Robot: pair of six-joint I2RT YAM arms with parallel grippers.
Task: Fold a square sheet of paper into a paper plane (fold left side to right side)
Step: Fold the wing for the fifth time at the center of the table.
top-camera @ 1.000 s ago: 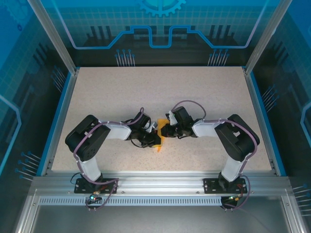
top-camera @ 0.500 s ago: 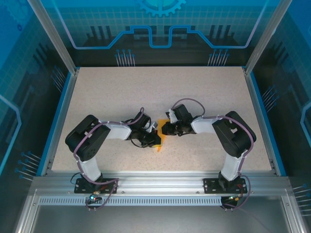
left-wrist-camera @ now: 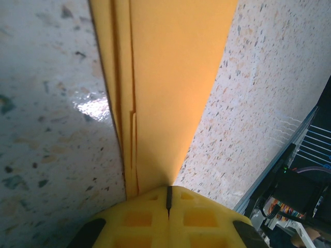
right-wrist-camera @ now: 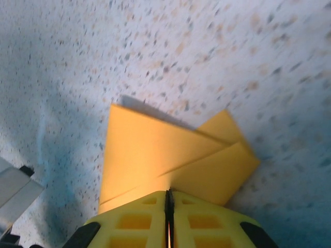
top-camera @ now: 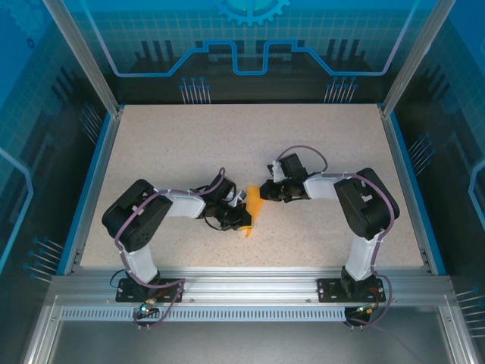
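Near the middle of the speckled beige worktop (top-camera: 189,136), on the side closer to the arm bases, the left gripper (top-camera: 241,219) has its yellow fingers (left-wrist-camera: 139,219) pressed fully together on the near end of the slim, bright orange, layered paper plane (top-camera: 255,206), which sits between the two arms. Just beyond it, the right gripper (top-camera: 265,194) is still slightly open, moving over the far end where triangular flaps overlap.
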